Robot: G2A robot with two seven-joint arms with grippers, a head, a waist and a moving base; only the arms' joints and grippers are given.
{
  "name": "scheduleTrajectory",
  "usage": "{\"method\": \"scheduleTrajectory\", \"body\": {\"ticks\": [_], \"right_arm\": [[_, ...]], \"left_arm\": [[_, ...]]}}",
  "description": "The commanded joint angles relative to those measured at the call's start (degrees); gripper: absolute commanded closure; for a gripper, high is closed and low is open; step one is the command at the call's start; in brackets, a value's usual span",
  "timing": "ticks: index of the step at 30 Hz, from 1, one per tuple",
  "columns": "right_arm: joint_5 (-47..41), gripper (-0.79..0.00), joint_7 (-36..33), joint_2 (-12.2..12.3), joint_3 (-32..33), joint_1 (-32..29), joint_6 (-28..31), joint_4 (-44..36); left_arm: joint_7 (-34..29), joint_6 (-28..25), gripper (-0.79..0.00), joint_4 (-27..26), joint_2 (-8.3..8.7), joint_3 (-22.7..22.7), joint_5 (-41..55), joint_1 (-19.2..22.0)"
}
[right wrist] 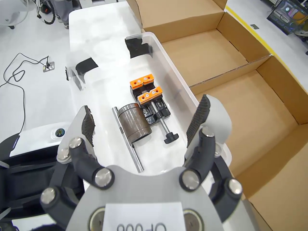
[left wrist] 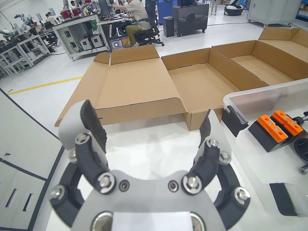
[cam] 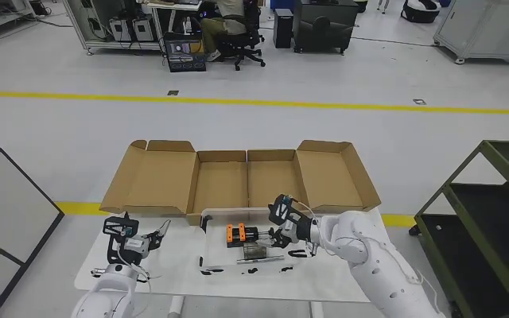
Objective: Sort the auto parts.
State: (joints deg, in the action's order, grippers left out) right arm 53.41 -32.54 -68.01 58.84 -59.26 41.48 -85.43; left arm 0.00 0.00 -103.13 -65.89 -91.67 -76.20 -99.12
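A clear plastic bin [cam: 213,213] [right wrist: 168,54] [left wrist: 240,94] on the white table holds a small black vise with orange jaws [right wrist: 149,99] [cam: 238,234] [left wrist: 276,128], a dark metal cylinder [right wrist: 134,122] [cam: 253,251] and a thin steel rod [right wrist: 127,140]. My right gripper [right wrist: 144,121] [cam: 280,233] hovers open over the bin's right end, above the cylinder and vise. My left gripper [left wrist: 149,126] [cam: 159,234] is open over the table left of the bin, holding nothing.
Two open cardboard boxes [cam: 221,184] [cam: 274,181] with spread flaps stand behind the bin, both bare inside. Black tape pieces sit on the bin's corners and sides. A dark green rack [cam: 469,230] stands to the right of the table.
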Motion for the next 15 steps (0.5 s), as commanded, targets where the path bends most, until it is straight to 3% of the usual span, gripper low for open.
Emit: {"method": "scheduleTrajectory", "body": {"ticks": [1,8,15], "right_arm": [[0.00,-0.785,0.00,0.00,0.00,0.00,0.00,0.00],[1.69,-0.785,-0.08,0.28,0.17,-0.39,-0.28,0.31],[0.60,-0.785,-5.58,-1.50,-6.26,5.73,-3.68,4.75]], "left_arm": [[0.00,0.00,-0.785,0.00,0.00,0.00,0.00,0.00],[0.00,0.00,-0.785,0.00,0.00,0.00,0.00,0.00],[0.00,0.00,-0.785,0.00,0.00,0.00,0.00,0.00]]}}
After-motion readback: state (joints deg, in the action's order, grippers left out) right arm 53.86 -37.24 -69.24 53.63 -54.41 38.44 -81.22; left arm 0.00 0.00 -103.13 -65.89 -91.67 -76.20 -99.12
